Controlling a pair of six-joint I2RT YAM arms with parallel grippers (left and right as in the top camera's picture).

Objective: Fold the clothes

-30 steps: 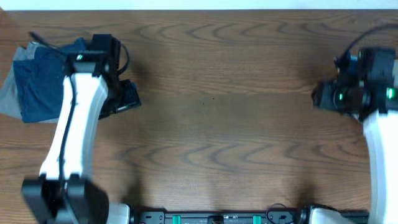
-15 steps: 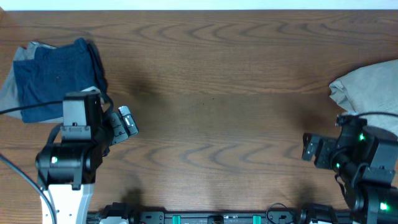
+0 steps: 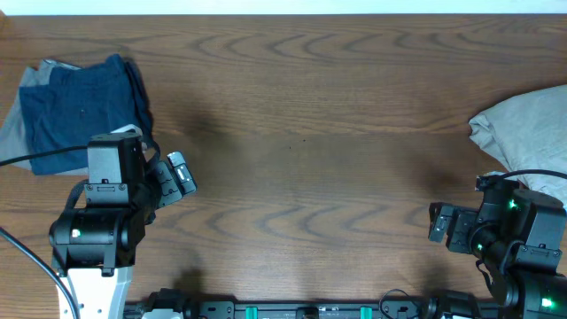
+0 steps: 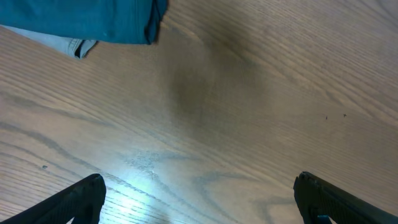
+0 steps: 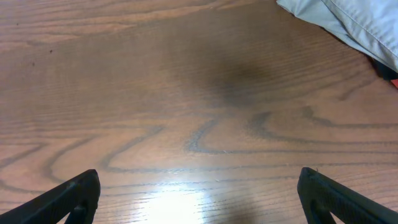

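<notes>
Table (image 3: pixel 301 133) with clothes. Navy garment (image 3: pixel 80 111) lies on grey garment (image 3: pixel 16 133) at the table's far-left corner; trousers (image 3: pixel 523 133) are heaped at its right edge. Left gripper (image 4: pixel 198 180) at the near left and right gripper (image 5: pixel 199 174) at the near right both have fingers spread wide over bare wood.

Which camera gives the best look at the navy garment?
Overhead: the navy garment shows almost whole, lying on a grey garment at far left. Left wrist catches only its edge along the frame top. Right wrist shows none of it, just beige cloth.
</notes>
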